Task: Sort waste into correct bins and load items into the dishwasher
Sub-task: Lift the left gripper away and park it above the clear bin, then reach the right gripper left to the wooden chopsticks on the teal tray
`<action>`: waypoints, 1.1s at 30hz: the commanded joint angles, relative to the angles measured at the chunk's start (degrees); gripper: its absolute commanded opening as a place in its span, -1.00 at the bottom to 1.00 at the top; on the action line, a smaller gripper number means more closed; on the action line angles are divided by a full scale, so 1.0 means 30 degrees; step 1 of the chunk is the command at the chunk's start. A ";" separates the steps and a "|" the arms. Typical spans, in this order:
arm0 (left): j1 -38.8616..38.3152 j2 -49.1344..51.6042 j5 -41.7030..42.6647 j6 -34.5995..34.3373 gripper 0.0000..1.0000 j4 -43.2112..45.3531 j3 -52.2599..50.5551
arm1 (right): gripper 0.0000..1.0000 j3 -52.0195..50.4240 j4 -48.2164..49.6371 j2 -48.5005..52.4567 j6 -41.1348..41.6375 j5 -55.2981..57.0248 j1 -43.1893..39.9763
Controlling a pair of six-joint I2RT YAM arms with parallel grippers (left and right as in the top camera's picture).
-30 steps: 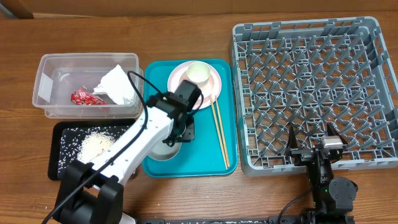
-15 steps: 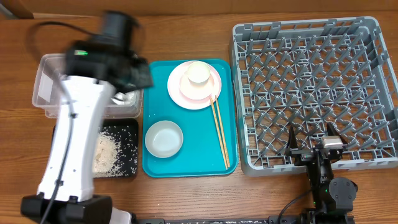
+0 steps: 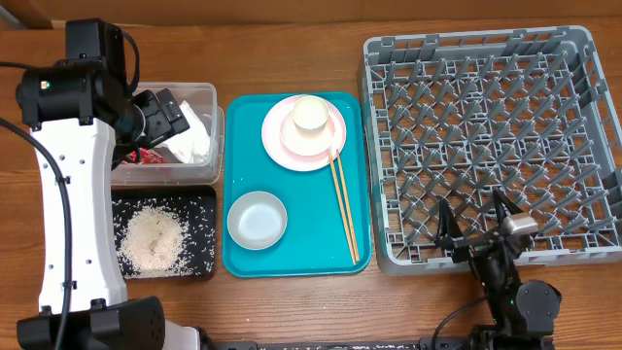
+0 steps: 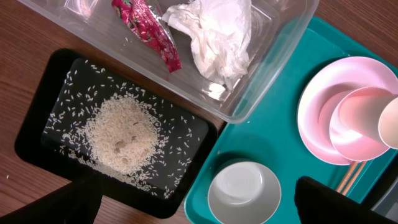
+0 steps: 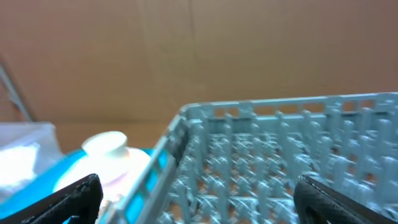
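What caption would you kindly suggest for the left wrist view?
Rice in black tray; wrapper and napkin in clear tub.

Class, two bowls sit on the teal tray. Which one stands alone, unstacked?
The pale greenish-white bowl, alone at the near-left of the teal tray; the pink bowl sits on the pink plate.

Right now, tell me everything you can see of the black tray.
The black tray is shallow, rectangular and plastic-looking. It lies flat on the table, just in front of the tub and left of the teal tray. A pile of white rice sits mid-tray, with loose grains scattered over its floor; nothing else is in it. In the overhead view the left arm hides its left end.
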 commanded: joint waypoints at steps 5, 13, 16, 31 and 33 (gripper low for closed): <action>0.0073 0.0036 -0.0182 0.0291 1.00 -0.0029 -0.0138 | 1.00 0.3373 -0.0386 0.0889 0.2164 -0.0452 0.0073; 0.0073 0.0036 -0.0182 0.0291 1.00 -0.0036 -0.0138 | 1.00 1.2415 -0.5515 0.8327 0.2084 -0.2317 0.0073; 0.0066 0.0036 -0.0182 0.0291 1.00 -0.0029 -0.0138 | 1.00 1.7005 -0.9610 1.2670 0.2091 -0.4707 0.0073; 0.0073 0.0036 -0.0182 0.0291 0.99 -0.0029 -0.0138 | 0.99 2.5390 -1.6313 2.7365 0.2091 -1.1081 0.6499; 0.0073 0.0036 -0.0182 0.0291 1.00 -0.0036 -0.0138 | 0.99 2.5390 -1.6298 2.8414 0.2091 -0.9697 0.7861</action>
